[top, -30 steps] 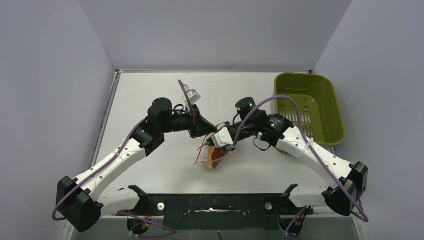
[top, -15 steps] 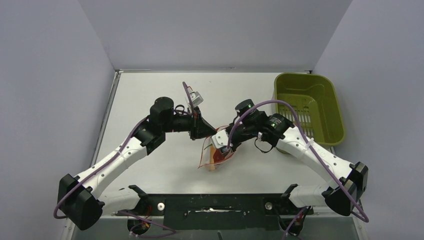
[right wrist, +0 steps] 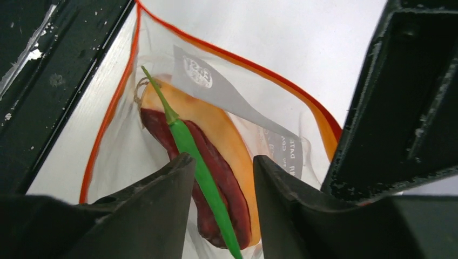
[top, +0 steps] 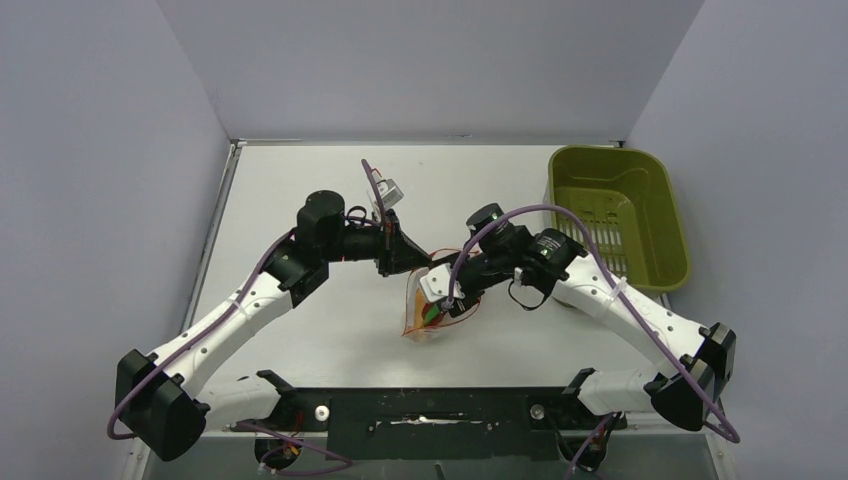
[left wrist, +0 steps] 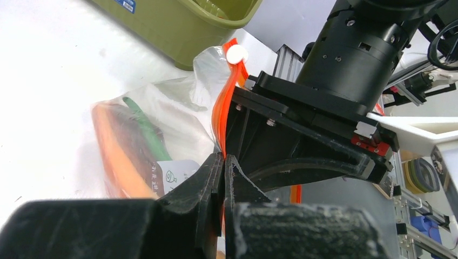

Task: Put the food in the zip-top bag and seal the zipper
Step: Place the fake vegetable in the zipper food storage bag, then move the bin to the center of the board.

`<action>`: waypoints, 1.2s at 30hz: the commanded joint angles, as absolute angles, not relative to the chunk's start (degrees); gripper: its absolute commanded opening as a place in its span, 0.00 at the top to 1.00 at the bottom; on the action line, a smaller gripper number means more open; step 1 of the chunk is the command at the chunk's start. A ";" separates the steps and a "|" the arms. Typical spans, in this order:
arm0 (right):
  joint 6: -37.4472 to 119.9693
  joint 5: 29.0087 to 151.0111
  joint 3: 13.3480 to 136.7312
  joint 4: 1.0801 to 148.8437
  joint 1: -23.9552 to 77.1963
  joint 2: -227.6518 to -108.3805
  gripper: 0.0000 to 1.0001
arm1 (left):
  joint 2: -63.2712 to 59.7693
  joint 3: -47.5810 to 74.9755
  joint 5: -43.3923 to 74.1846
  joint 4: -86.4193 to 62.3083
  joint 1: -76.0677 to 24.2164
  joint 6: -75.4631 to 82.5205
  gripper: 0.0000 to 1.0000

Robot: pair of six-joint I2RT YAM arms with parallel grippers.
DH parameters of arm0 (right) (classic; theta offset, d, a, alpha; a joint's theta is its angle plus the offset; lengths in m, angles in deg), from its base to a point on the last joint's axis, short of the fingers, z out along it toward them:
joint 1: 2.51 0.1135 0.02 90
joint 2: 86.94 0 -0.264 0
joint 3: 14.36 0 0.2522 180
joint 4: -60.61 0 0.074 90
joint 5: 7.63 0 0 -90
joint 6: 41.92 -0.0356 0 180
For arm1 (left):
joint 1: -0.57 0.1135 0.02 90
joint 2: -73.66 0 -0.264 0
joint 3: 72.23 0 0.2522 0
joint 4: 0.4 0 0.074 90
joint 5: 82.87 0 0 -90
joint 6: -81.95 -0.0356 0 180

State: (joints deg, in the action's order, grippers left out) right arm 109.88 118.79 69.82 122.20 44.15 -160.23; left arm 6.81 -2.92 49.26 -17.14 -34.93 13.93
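Observation:
The zip-top bag hangs open just above the table between my arms. My left gripper is shut on the red-orange zipper at the mouth edge, jaws pressed flat on the strip. My right gripper is open right over the bag mouth, fingers apart. Inside the bag lie a thin green chili-like piece, a dark red slab and an orange piece. The zipper rim rings the open mouth. The food also shows through the plastic in the left wrist view.
An olive-green plastic tub stands at the back right, also seen in the left wrist view. The black base rail runs along the near edge. Grey walls enclose the white table.
My right gripper has moved left and down over the bag mouth. The bag has narrowed and swung more upright under my left gripper. A green piece now shows inside it.

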 commanded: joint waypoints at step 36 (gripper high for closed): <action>34.80 47.97 65.17 100.40 41.14 -143.02 0.31 | 15.29 -1.30 8.33 -23.20 -33.85 5.12 1.00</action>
